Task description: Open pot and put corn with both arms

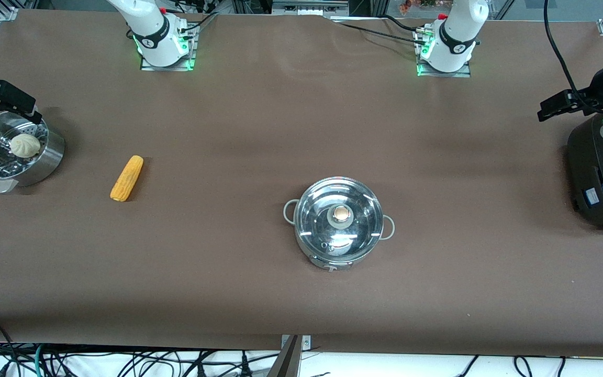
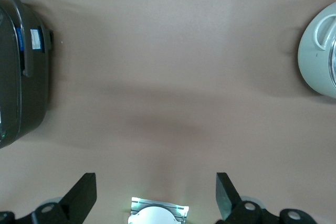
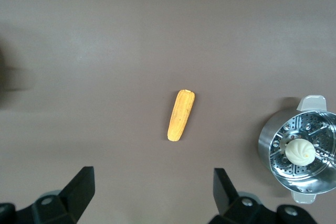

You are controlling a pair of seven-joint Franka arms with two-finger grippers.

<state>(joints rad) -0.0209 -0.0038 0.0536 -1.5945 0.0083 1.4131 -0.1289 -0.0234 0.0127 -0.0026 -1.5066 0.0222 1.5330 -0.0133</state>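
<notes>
The steel pot [image 1: 338, 246] stands mid-table with its glass lid [image 1: 359, 217] on it and the tan knob [image 1: 341, 213] on top. Its edge and one loop handle also show in the left wrist view [image 2: 320, 51]. The corn [image 1: 126, 178] lies on the table toward the right arm's end; it also shows in the right wrist view [image 3: 181, 115]. My right gripper [image 1: 29, 111] is open and empty, high up to one side of the steamer basket; in the right wrist view [image 3: 152, 182] its jaws stand wide apart. My left gripper [image 1: 545, 111] is open and empty at the left arm's end, wide apart in the left wrist view [image 2: 155, 187].
A perforated steel steamer basket [image 1: 45, 162] with a white bun [image 1: 24, 145] stands at the right arm's end, beside the corn; both show in the right wrist view, basket [image 3: 268, 145] and bun [image 3: 299, 150]. A dark round appliance [image 1: 602, 178] stands at the left arm's end [image 2: 21, 72].
</notes>
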